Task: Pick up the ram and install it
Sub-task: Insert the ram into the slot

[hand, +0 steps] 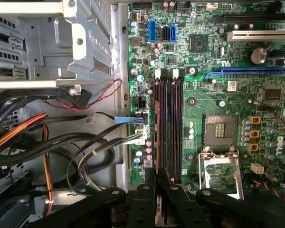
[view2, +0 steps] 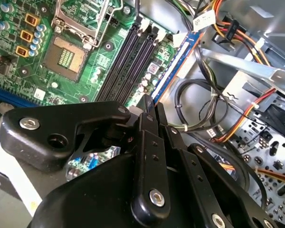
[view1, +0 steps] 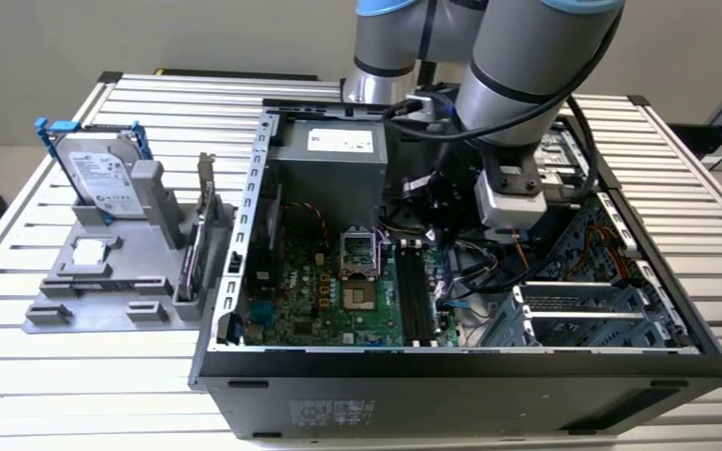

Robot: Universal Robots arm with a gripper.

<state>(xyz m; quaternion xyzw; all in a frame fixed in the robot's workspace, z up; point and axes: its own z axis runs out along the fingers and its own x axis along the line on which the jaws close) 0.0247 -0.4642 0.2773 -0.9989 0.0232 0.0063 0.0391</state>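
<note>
Here the ram (view2: 175,59) stands on edge (its blue face shows in the second wrist view) just beside the black memory slots (view2: 128,61) of the green motherboard (view2: 88,85). The gripper (view2: 150,102) is clenched on the ram's end, inside the open computer case (view1: 462,395).

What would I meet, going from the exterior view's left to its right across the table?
Hard drive with blue rails → upright card → motherboard → memory slots, where the pincer is shut on the ram → metal drive bays.
</note>
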